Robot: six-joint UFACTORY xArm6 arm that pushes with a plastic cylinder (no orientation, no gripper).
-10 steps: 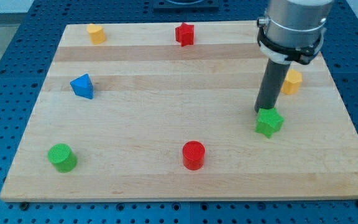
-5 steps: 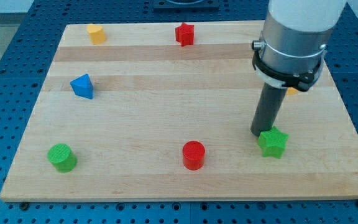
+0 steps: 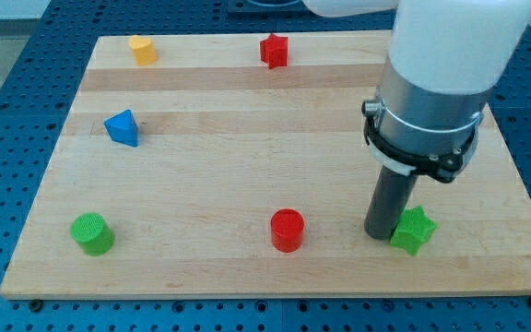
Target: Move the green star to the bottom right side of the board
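Board [image 3: 247, 138]: tip [image 3: 382, 234] beside green star [image 3: 413, 230]

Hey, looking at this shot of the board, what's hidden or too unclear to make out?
- Camera view: the arm's wide body covers the board at the view's upper right, so nothing there can be checked.
- The green star's left edge is hidden behind my tip; contact looks likely but isn't certain.
- The arm is cut off by the view's top edge.

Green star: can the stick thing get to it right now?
Probably yes. My tip sits right against the green star, on its left in the view, with nothing between them; the red cylinder stands well off to the left.
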